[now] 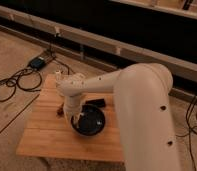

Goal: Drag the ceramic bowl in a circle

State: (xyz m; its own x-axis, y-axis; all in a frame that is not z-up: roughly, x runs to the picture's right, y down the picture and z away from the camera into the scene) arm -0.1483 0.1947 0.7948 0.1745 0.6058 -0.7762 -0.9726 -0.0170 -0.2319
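Note:
The ceramic bowl (89, 121) is a wide dark glossy bowl with a thin lighter rim, sitting near the middle of the wooden table (47, 137). My white arm reaches in from the right and bends down over it. The gripper (75, 118) is at the bowl's left rim, pointing down into it. A small flat black rectangular object (96, 102) lies just behind the bowl. A small white cup (58, 79) stands at the table's back left corner, partly hidden by the arm.
A small reddish-brown object (59, 110) lies on the table left of the bowl. Black cables (12, 82) and a power box (38, 62) lie on the floor to the left. A dark wall with a ledge runs behind the table.

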